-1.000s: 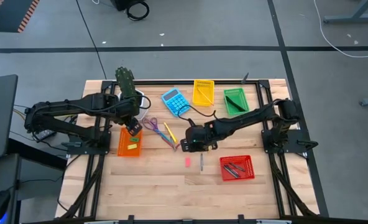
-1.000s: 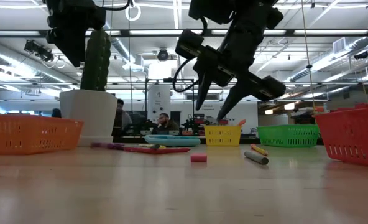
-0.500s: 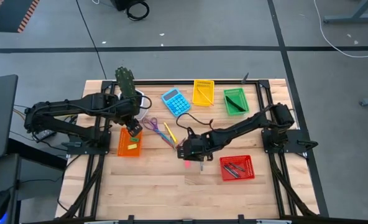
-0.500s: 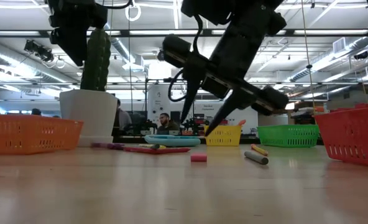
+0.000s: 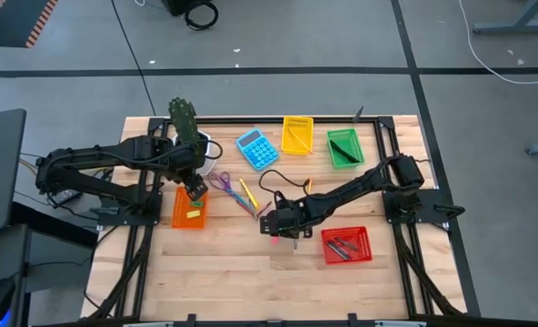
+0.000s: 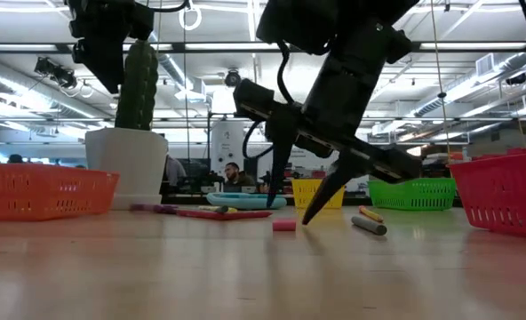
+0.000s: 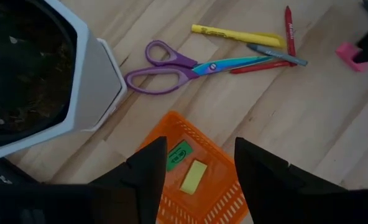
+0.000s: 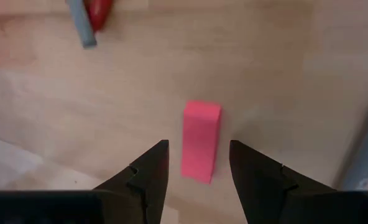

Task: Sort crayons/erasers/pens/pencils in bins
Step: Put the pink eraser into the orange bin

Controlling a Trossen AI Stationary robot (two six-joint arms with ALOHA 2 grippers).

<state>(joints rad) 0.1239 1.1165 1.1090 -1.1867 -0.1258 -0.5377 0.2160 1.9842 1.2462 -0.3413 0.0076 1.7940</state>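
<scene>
Pink eraser (image 8: 201, 142) lies on the desk (image 5: 233, 272). The right hand (image 8: 198, 163) has come down over it, fingers apart, ready to grab. The left hand (image 7: 195, 163) waits, fingers apart, above the orange bin (image 7: 218, 186).

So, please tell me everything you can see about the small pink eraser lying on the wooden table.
The small pink rectangular eraser is a plain, matte block, apparently rubber, with no visible markings. It lies flat on the light wooden table, in the open middle area to the left of the red mesh basket. The right gripper is poised over it with its fingers open on either side; in the low view the fingertips end just above the table and do not touch it. Only the table touches it.
</scene>
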